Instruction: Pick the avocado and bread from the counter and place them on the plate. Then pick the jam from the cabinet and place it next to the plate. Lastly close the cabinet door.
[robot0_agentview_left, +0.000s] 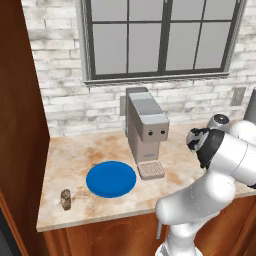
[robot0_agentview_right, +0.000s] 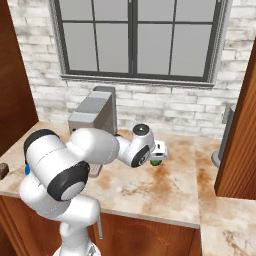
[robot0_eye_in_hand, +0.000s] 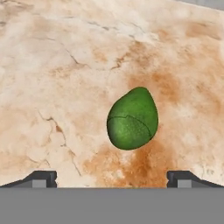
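The green avocado (robot0_eye_in_hand: 132, 119) lies on the beige marbled counter (robot0_eye_in_hand: 52, 78), just ahead of and between my two finger tips (robot0_eye_in_hand: 41, 178). My gripper (robot0_eye_in_hand: 112, 179) is open and holds nothing. From the right base view the gripper (robot0_agentview_right: 157, 156) hangs low over the avocado (robot0_agentview_right: 156, 161), to the right of the coffee machine. The blue plate (robot0_agentview_left: 111, 179) sits on the counter (robot0_agentview_left: 70, 155) left of that machine, bare. The brown speckled bread (robot0_agentview_left: 65, 198) stands upright near the front left edge. The jam is out of view.
A grey coffee machine (robot0_agentview_left: 146, 130) stands between the plate and the avocado. A reddish-brown wooden wall (robot0_agentview_left: 20, 125) bounds the counter on the left, and a wooden panel (robot0_agentview_right: 240, 130) hangs at the right. A grey round appliance (robot0_agentview_left: 218, 121) stands at the back right.
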